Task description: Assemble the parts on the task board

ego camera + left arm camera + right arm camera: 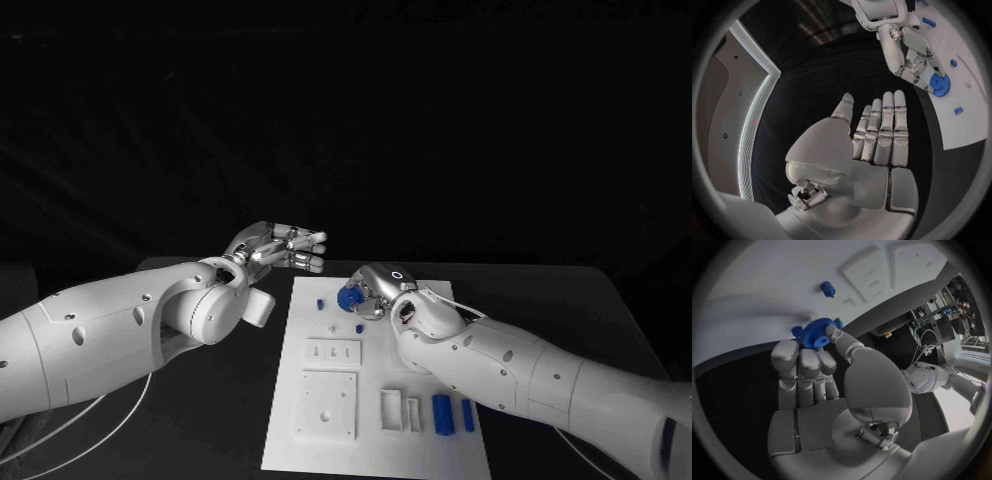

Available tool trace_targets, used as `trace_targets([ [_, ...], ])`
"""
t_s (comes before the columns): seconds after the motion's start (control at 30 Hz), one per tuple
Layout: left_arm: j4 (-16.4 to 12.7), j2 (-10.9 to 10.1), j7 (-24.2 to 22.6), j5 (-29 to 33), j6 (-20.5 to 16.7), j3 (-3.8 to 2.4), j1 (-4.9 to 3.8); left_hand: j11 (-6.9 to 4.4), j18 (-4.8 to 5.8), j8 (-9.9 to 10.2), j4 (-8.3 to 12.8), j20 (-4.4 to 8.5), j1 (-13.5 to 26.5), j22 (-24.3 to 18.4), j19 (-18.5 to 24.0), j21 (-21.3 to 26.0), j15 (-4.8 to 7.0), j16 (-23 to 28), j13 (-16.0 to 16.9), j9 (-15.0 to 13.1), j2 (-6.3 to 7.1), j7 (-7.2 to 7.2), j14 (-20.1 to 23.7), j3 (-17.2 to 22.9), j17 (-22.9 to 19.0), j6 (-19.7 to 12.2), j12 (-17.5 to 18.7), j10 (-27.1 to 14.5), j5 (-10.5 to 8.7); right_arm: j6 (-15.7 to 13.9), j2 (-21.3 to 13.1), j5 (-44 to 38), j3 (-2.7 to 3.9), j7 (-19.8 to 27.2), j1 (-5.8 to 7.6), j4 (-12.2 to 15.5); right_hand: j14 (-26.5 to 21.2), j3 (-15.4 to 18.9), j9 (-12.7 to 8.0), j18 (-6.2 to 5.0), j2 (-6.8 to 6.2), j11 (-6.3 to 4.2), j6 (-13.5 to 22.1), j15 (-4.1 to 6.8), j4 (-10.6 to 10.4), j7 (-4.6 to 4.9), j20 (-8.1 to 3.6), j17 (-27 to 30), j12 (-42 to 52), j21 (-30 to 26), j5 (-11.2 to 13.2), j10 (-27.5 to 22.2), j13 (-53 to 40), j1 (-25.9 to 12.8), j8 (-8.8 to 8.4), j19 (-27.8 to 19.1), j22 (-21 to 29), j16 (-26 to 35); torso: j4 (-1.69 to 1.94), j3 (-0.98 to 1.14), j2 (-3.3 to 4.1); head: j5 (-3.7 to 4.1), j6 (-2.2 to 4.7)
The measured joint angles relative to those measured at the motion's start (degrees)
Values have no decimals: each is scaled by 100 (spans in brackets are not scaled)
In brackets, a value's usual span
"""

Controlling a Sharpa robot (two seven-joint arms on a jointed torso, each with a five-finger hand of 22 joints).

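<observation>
The white task board (378, 445) lies in the middle of the black table. My right hand (381, 291) is over the board's far end and pinches a blue gear (349, 297) between thumb and fingers. The right wrist view shows the gear (817, 332) at the fingertips of the right hand (811, 370), close over the board (761, 285), with a small blue peg (827, 289) beyond it. My left hand (283, 248) hovers off the board's far left corner, its fingers straight and nothing in it. In the left wrist view the left hand (877, 135) faces the gear (940, 85).
Two small blue pieces (359, 327) (333, 330) sit on the board behind a white block (335, 352). Nearer me are a larger white block (329, 403), a white frame (401, 410) and two blue bars (443, 414) (467, 414). Cables (87, 425) trail at the near left.
</observation>
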State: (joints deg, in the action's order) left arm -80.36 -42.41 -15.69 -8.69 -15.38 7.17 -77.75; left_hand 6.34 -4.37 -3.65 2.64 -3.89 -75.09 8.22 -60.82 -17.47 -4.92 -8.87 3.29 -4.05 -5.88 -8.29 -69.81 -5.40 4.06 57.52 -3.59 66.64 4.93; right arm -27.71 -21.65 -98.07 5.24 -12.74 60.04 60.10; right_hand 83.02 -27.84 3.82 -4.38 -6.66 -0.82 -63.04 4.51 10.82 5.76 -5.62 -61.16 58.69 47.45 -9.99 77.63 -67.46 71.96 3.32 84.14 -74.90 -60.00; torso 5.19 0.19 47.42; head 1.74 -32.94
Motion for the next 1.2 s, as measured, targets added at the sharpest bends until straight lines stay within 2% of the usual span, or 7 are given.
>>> trace_targets([
  [0.27,8,39,1,-3,0,0,-2,0,0,0,0,0,0,0,0,0,0,0,0,0,0,0,0,0,0,0,0,0,0,74,130,-57,-35,-13,0,-172,0,16,0,1,0,-15,-1,0,-16,-1,0,12,0,0,0,-15,0,0,11,0,0,0,-9,4,-1,-21,5],
  [0.6,10,55,3,-7,1,0,-5,0,0,0,0,0,0,-9,0,0,0,0,0,0,0,0,0,0,0,0,0,0,0,214,246,-126,-44,-95,3,-421,0,33,-1,0,-1,-14,-3,0,-32,-3,0,42,-39,-53,0,-15,35,-1,11,0,-3,1,-7,10,-1,-19,16],
  [0.73,13,55,4,-11,0,0,-7,0,0,0,0,0,0,-9,0,0,0,0,0,0,0,0,0,0,0,0,0,0,0,250,304,-132,-44,-115,6,-480,0,134,-1,0,-59,-25,-5,0,-96,-4,0,77,-95,-138,0,-37,79,-59,11,0,-4,63,-13,10,-1,-43,26],
  [0.83,13,57,5,-13,0,0,-7,0,0,0,0,0,0,-9,0,0,0,0,0,0,0,0,0,0,0,0,0,0,0,266,338,-122,-44,-122,10,-528,0,390,-1,0,-106,21,23,0,-161,-24,0,113,-192,-239,-67,-109,150,-107,11,0,-4,112,-16,10,-1,-47,29],
  [0.9,13,58,5,-13,0,0,-8,0,0,0,0,0,0,-8,0,0,0,0,0,0,0,0,0,0,0,0,0,0,0,282,358,-106,-48,-123,9,-562,0,716,24,0,-104,18,274,0,-256,8,0,126,-227,-292,-72,-193,194,-107,68,0,-4,139,-20,10,-1,-49,30],
  [1.0,12,57,7,-14,0,0,-9,0,0,0,0,0,0,-8,0,0,0,0,0,0,0,0,0,0,0,0,0,0,0,303,375,-67,-58,-123,-3,-599,-20,1215,-23,0,-87,23,737,-20,-418,51,3,127,-251,-356,-123,-207,251,-54,32,-3,-4,145,-24,7,-1,-54,30],
  [1.2,11,48,9,-16,-1,0,-15,0,0,0,0,0,0,-8,0,0,0,0,0,0,0,0,0,0,0,0,0,0,0,311,371,49,-58,-96,-4,-599,-20,1945,-55,1,-81,46,1060,-20,-790,73,21,110,-251,-410,-534,-229,283,37,32,-21,-4,172,-29,8,-1,-59,26],
])
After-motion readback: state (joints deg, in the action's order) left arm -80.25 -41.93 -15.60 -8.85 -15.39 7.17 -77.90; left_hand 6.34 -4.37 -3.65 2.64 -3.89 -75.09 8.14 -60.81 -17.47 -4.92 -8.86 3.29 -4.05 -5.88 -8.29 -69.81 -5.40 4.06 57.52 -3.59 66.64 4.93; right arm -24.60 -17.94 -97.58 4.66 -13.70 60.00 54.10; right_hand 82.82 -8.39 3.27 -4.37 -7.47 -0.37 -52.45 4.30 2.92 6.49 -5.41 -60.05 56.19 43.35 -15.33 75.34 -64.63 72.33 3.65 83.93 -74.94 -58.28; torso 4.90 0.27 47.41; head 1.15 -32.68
